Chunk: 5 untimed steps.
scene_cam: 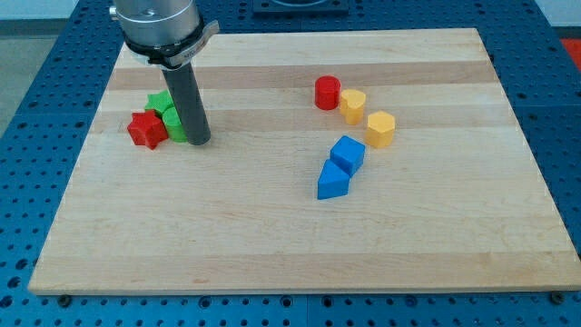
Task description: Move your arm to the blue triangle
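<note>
The blue triangle (332, 181) lies right of the board's middle, with a blue cube (348, 153) touching it just above and to the right. My tip (199, 141) is at the view's left, far from the blue triangle, right beside a green block (172, 123). A green star-like block (160, 102) and a red star (146, 130) sit just left of the rod.
A red cylinder (327, 93), a yellow heart-like block (352, 105) and a yellow hexagon (380, 128) lie in a row above and right of the blue blocks. The wooden board (272, 245) rests on a blue perforated table.
</note>
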Tool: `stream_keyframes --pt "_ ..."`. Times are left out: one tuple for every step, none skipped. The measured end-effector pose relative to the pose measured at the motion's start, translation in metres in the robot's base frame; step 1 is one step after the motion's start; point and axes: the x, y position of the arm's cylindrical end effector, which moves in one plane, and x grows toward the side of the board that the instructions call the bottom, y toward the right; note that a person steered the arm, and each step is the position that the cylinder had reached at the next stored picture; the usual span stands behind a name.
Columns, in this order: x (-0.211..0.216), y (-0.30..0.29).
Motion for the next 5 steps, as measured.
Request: stream_keyframes --pt "0.008 0.019" --pt "0.004 0.05" --pt "0.004 0.05" --pt "0.001 0.073" --pt "-0.02 0.118"
